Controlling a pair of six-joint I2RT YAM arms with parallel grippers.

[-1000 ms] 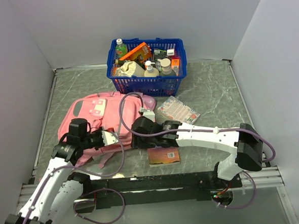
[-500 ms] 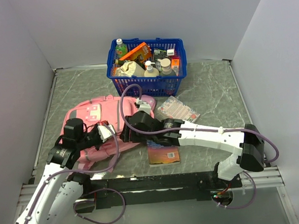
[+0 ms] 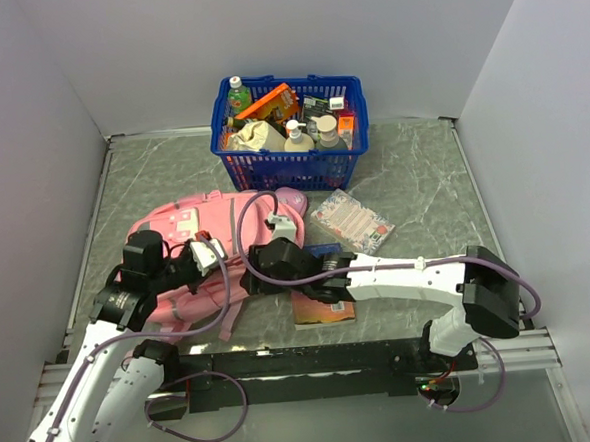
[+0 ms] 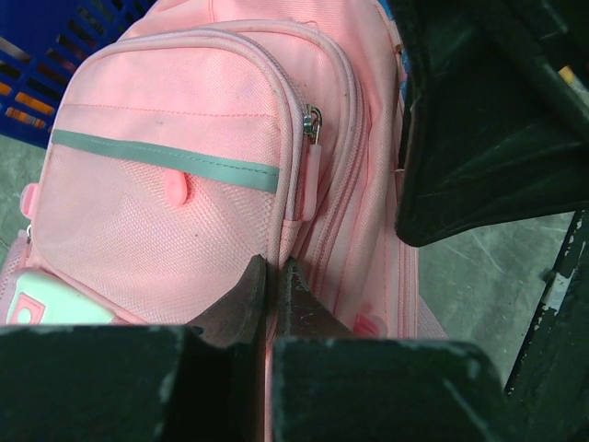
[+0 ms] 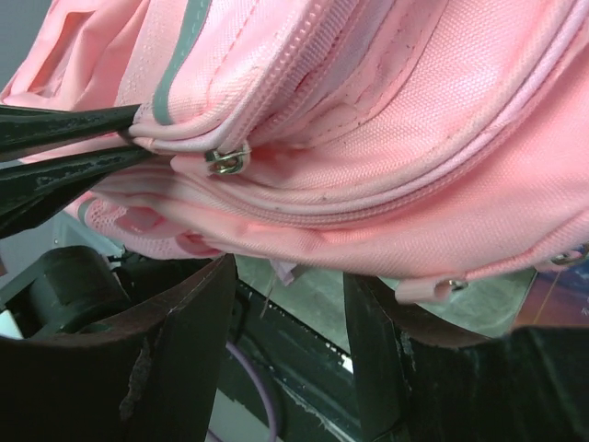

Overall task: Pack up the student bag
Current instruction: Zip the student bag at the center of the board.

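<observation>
Your left gripper (image 4: 278, 276) has its jaws clamped on the pocket seam of the student bag (image 3: 190, 222), at 9 o'clock on the bench (image 3: 412, 174). That probably steadies it while the right gripper (image 5: 287, 272), jaws apart, nears the zip pull (image 5: 227, 159).

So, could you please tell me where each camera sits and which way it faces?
Top external: above and behind the bases, looking down on the grey marbled table; left arm and right arm show.
Left wrist: on the left arm, facing the soft pink fabric backpack; the left claw shows.
Right wrist: on the right arm, facing the backpack's zipped edge; the open right claw shows.
Shared: all show the backpack; the right wrist view also catches the left claw's fingers.
</observation>
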